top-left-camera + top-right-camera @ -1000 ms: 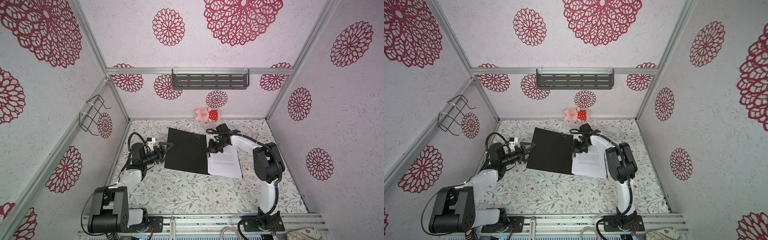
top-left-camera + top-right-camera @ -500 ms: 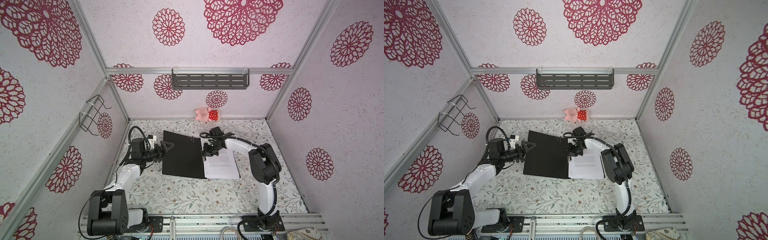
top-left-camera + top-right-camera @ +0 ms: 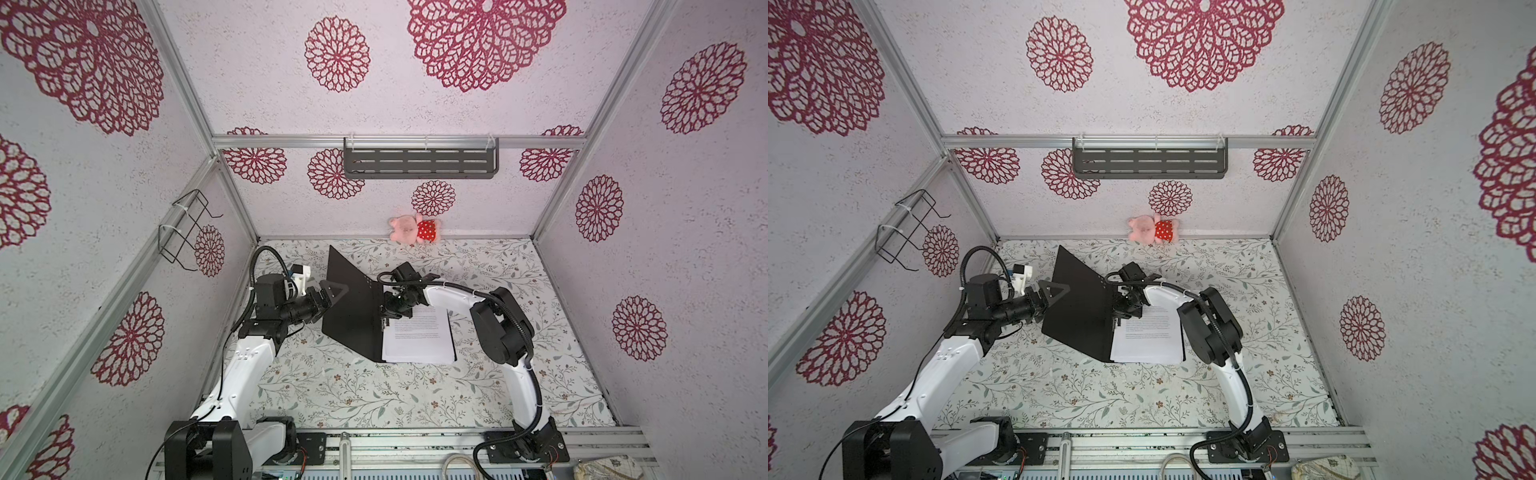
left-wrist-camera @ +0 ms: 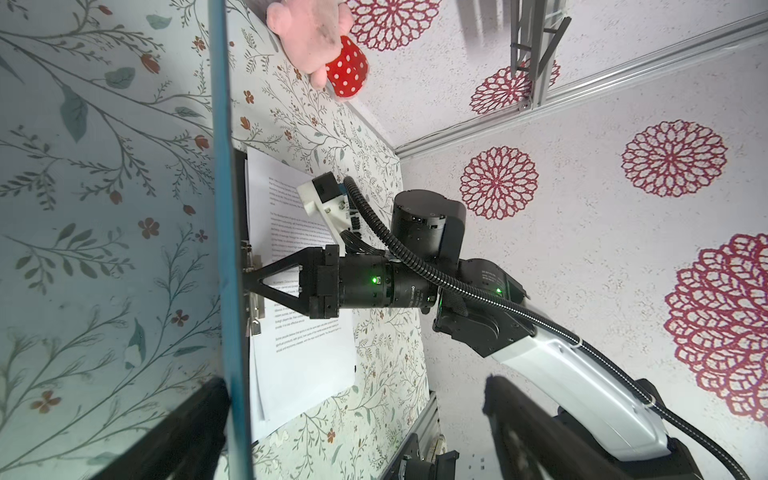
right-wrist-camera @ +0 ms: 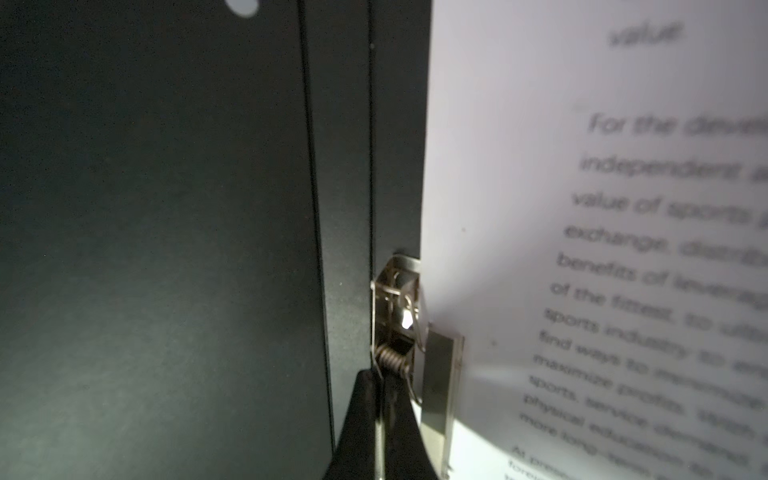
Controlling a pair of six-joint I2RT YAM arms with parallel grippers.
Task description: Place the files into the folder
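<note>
In a top view the folder (image 3: 353, 311) lies open, cover tilted up, the wide-spread left gripper (image 3: 332, 293) at its outer edge; the files (image 3: 417, 340) sit on its flat half: light, limp, probably slippery, best pinched at the edge farthest from its spine. Right wrist view: right gripper (image 5: 380, 436) clenched shut, tips at the folder's spine clip (image 5: 397, 316)
</note>
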